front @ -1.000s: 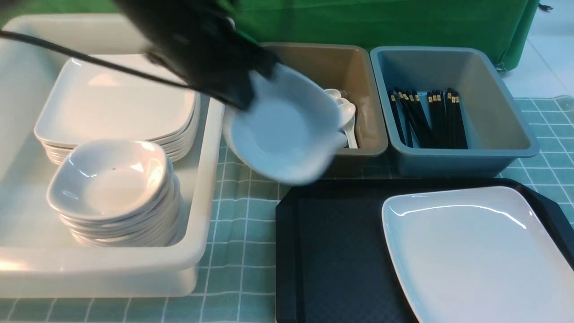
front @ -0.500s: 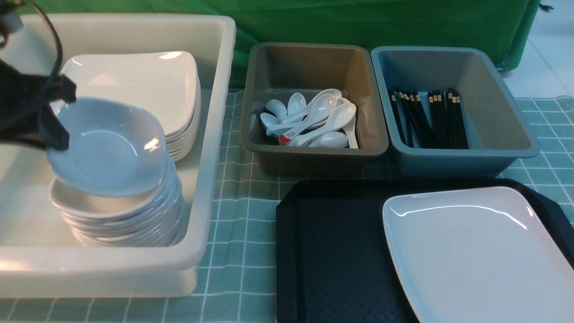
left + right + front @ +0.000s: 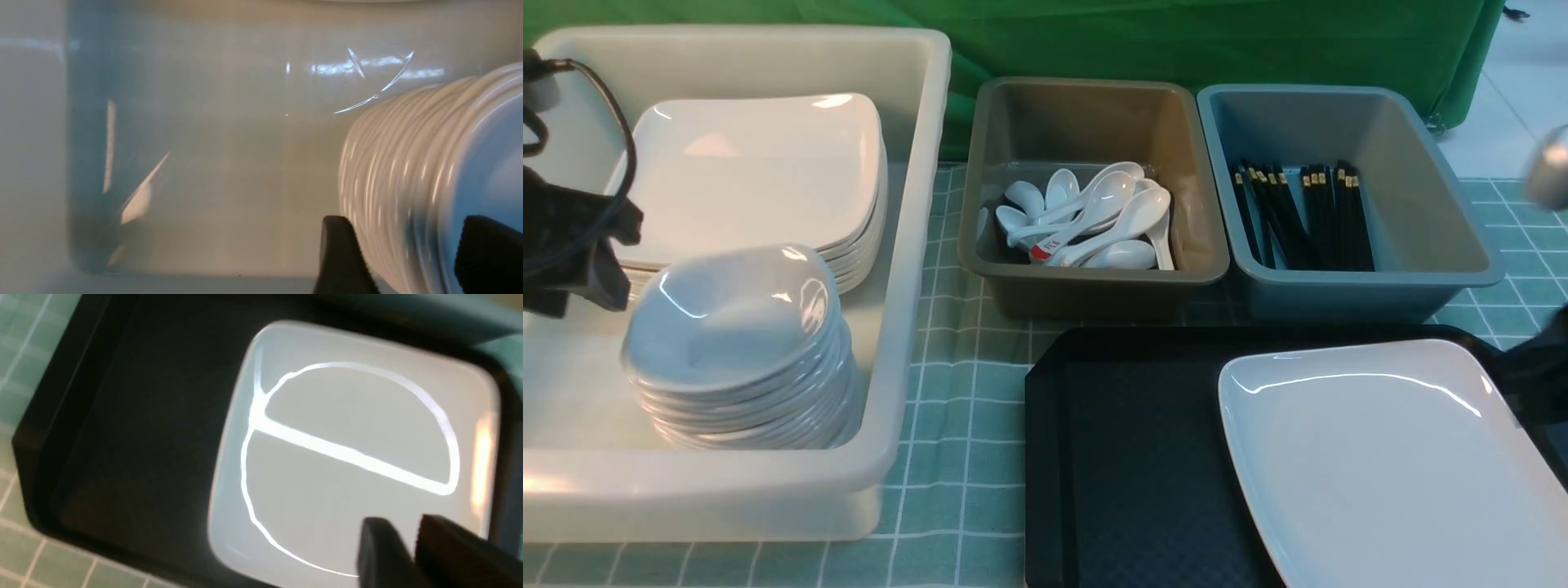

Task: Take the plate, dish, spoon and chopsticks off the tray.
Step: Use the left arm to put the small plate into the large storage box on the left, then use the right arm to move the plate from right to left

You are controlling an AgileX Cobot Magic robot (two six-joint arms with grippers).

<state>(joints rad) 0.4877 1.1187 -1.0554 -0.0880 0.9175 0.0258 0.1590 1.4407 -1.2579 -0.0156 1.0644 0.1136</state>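
Green cloth (image 3: pixel 1176 41) hung behind the table, and a pale checked tablecloth (image 3: pixel 964 392) covered it. Seen from the robot's side, the white tub (image 3: pixel 915 245) sat at nine o'clock. It held a pile of square plates (image 3: pixel 760 171) and, nearer, a stack of small dishes (image 3: pixel 768 408) with the dish (image 3: pixel 727 314) resting free on top.

The left gripper (image 3: pixel 406 222) hung at that stack's nine o'clock, fingers spread wide and empty. The labelled spoon (image 3: pixel 1062 243) lay among plain ones in the brown tub (image 3: pixel 1094 282) at twelve, and the chopsticks (image 3: pixel 1307 216) lay in the blue-grey tub (image 3: pixel 1364 286) at one o'clock.

Only the plate (image 3: pixel 1388 465) sat on the tray (image 3: pixel 1127 457), crowding its three o'clock side. The right gripper (image 3: pixel 408 528) hovered over the plate's edge, fingers only narrowly parted, gripping nothing.

To my eye the plate was the job in hand. It would want wider fingers, with one slipped under the raised lip where the tray's rim left room. The glaze looked slippery, so the pinch should be firm. Then a level lift clear of the rim before swinging toward nine o'clock.
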